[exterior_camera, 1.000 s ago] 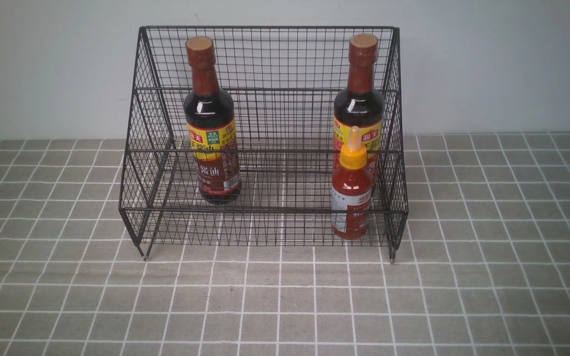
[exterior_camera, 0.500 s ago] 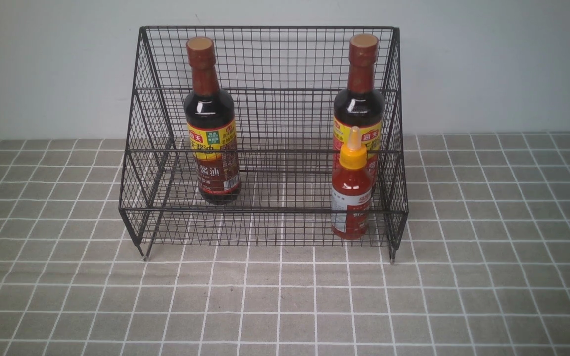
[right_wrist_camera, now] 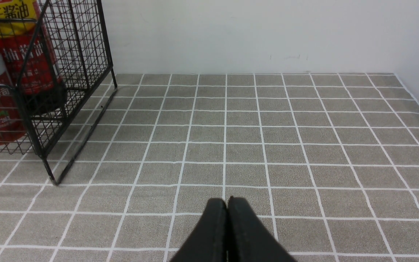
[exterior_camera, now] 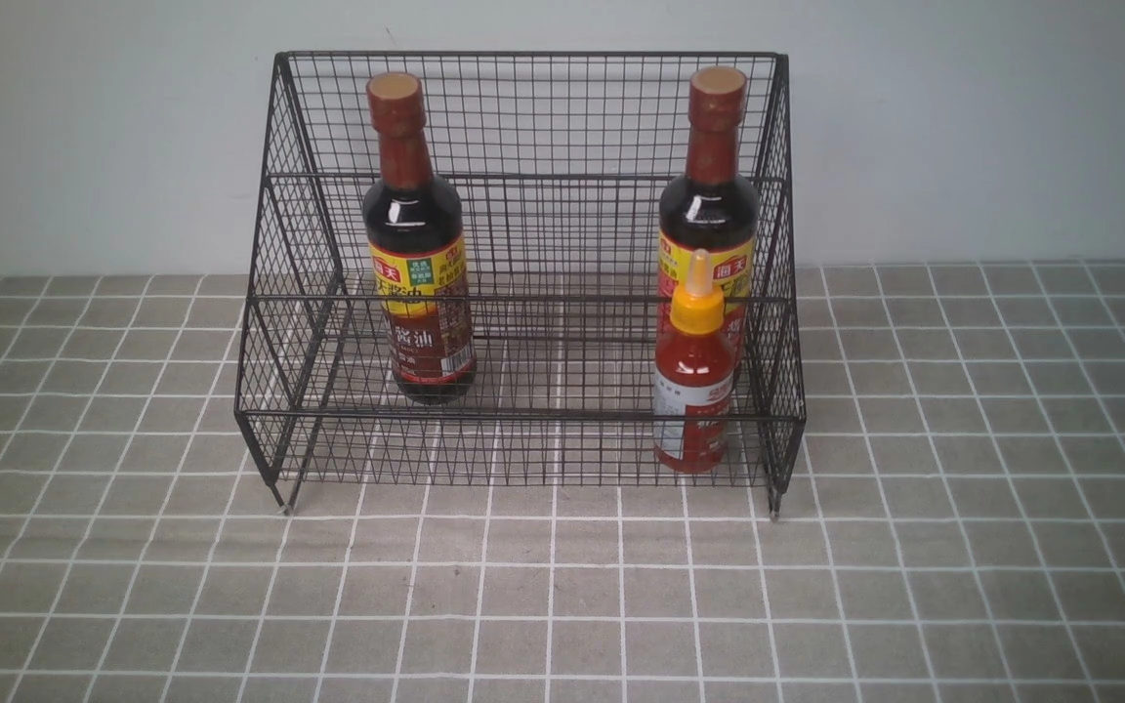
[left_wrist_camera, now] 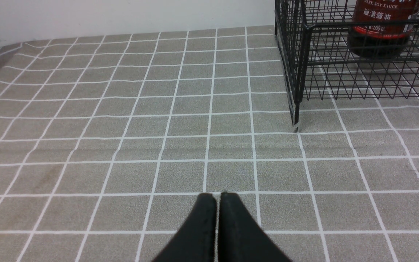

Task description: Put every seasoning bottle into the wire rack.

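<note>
Black wire rack (exterior_camera: 523, 273) unchanged over the last second; nothing in it has shifted between frames.

Left to right:
- Left gripper (left_wrist_camera: 217, 198): tips pressed together, holding nothing, low over the checked tablecloth (exterior_camera: 562, 596), well apart from the rack's left leg.
- Left soy-sauce bottle (exterior_camera: 416, 244): upright in the rack's left half.
- Right soy-sauce bottle (exterior_camera: 714, 186): upright at the right side wall.
- Red sauce bottle (exterior_camera: 692, 376): upright on the low front level, directly before the right soy bottle.
- Right gripper (right_wrist_camera: 227, 203): tips together, empty, clear of the rack.

Judgement: all three bottles racked, arms parked; task appears complete.
</note>
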